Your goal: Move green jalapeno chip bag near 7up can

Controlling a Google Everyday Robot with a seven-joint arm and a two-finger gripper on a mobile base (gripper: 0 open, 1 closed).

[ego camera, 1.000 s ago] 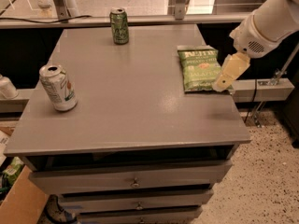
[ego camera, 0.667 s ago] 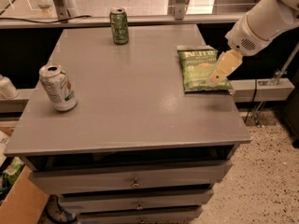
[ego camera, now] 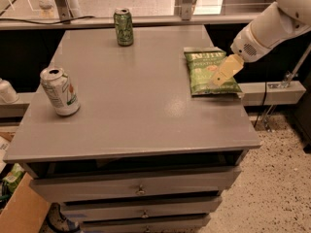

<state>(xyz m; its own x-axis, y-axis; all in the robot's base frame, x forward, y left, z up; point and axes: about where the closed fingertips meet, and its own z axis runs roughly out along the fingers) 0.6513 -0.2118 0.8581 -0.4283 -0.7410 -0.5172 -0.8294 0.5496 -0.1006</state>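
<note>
1. Two cans: the 7up can [ego camera: 59, 91] stands front left, a green can [ego camera: 124, 27] at the back.
2. The chip bag [ego camera: 206, 74] lies flat near the table's [ego camera: 136, 106] right edge, with the gripper [ego camera: 221, 76] over it; its grip cannot be told.
3. A shallow pinch may slip off the crinkly bag.

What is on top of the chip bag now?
Only the tool, over the right half of the chip bag, near the right edge of the table. It covers part of the print there; whether it touches the bag cannot be seen.
</note>
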